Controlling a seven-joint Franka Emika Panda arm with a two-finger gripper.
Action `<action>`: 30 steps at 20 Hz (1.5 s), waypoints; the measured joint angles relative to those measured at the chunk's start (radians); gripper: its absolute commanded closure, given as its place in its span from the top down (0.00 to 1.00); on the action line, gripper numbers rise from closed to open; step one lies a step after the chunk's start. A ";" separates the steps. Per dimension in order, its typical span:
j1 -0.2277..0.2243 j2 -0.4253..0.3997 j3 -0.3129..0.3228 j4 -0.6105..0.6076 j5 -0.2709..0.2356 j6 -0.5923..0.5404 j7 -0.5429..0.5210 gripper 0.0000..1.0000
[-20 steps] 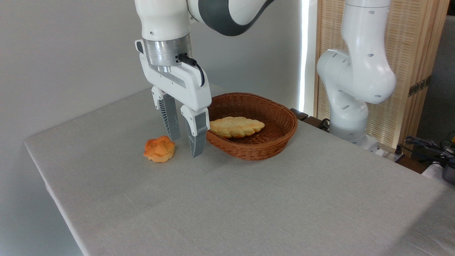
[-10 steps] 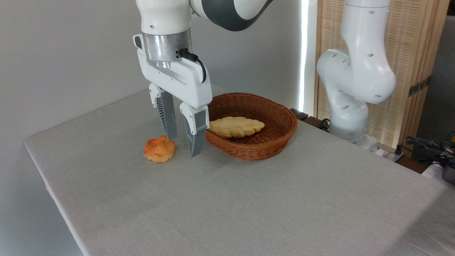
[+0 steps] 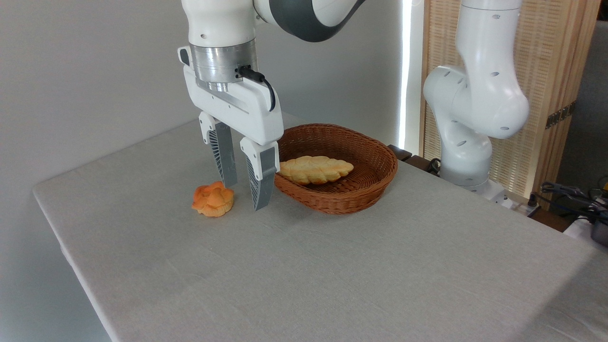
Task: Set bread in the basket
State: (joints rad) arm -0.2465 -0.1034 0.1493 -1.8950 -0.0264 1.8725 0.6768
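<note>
Gripper [image 3: 244,195] hangs with fingers spread apart, nothing held, tips well above the table [image 3: 332,266] between bread [image 3: 213,201] and basket [image 3: 337,164]. Bread sits on the cloth just left of the fingers, outside the basket. Braided loaf [image 3: 316,169] lies inside the basket.

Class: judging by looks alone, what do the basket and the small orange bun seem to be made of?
Basket: woven wicker or rattan, reddish-brown, slight sheen; the weave ribs show. Small orange bun: looks like baked bread, but its smooth, even colour suggests a plastic or foam replica; cannot tell.
</note>
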 measured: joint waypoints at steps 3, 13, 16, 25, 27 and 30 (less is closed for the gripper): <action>0.000 0.000 0.000 0.000 0.000 0.000 0.000 1.00; 0.000 0.001 0.000 0.001 0.000 0.000 0.000 1.00; 0.000 0.001 0.000 0.001 0.000 0.000 0.001 1.00; -0.022 0.040 -0.007 0.002 -0.069 0.011 0.001 1.00; -0.024 0.058 -0.021 0.002 -0.107 0.018 0.001 1.00; -0.027 0.084 -0.048 0.002 -0.131 0.031 0.001 1.00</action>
State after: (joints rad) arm -0.2732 -0.0189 0.1014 -1.8929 -0.1571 1.9039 0.6780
